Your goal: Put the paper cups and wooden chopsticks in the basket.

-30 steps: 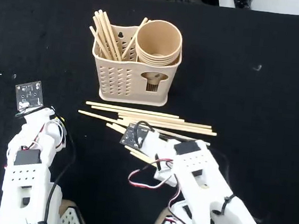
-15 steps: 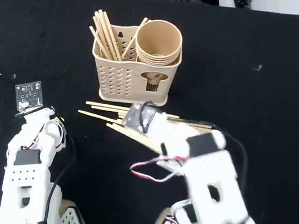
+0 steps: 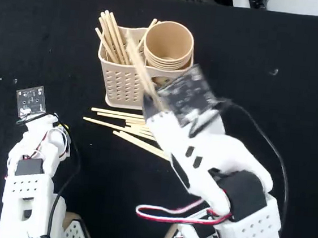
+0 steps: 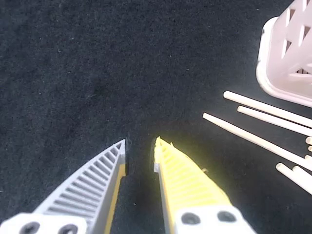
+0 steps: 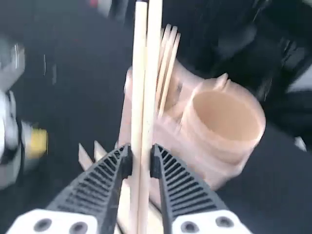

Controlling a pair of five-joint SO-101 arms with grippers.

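The right gripper [image 5: 141, 155] is clamped on what look like two wooden chopsticks [image 5: 146, 68], lifted off the black table [image 3: 270, 142] close to the basket [image 3: 123, 84]; the basket holds stacked paper cups [image 3: 168, 43] in one compartment and a bundle of chopsticks [image 3: 112, 34] in the other; loose chopsticks [image 3: 113, 120] lie in front of it, partly hidden under the blurred right arm; the left gripper [image 4: 140, 148] hovers low over the cloth, jaws slightly apart, holding nothing.
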